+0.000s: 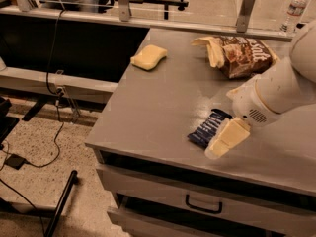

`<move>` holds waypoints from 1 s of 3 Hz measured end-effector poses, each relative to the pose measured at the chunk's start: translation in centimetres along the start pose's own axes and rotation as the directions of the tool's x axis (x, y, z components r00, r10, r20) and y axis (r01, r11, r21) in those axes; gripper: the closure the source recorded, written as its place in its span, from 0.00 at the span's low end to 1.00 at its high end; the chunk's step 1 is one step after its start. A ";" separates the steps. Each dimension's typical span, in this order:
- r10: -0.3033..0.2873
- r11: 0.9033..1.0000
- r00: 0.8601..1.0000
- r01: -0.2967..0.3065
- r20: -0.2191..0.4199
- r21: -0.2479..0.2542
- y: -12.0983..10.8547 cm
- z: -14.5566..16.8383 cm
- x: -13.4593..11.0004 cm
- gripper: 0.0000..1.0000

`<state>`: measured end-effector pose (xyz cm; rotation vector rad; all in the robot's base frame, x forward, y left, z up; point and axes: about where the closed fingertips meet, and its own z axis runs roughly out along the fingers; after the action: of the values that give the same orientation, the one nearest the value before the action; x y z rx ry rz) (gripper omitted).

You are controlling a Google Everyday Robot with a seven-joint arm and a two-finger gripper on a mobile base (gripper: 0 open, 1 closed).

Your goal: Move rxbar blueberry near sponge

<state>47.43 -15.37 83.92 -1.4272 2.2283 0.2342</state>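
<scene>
The rxbar blueberry (208, 127), a dark navy wrapper with pale lettering, lies flat near the front edge of the grey table (158, 107). The pale yellow sponge (148, 57) lies at the table's far left, well apart from the bar. My gripper (223, 142), cream-yellow on a white arm, comes in from the right and sits low over the bar's right end, covering part of it. I cannot tell whether it touches the bar.
A brown chip bag (242, 56) lies at the back right of the table. A water bottle (296, 9) stands beyond the rear rail. A drawer with a dark handle (202, 205) is below the table's front edge. Cables run over the floor at left.
</scene>
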 end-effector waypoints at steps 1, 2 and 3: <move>-0.004 1.000 1.000 0.004 -0.027 0.008 0.2 1.3 -0.2 0.12; -0.003 1.000 0.997 0.004 -0.073 0.021 0.5 2.2 -0.3 0.43; -0.003 1.000 0.997 0.004 -0.073 0.021 0.4 1.7 -0.6 0.65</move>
<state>47.76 -14.03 82.66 -1.4501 2.2795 0.1595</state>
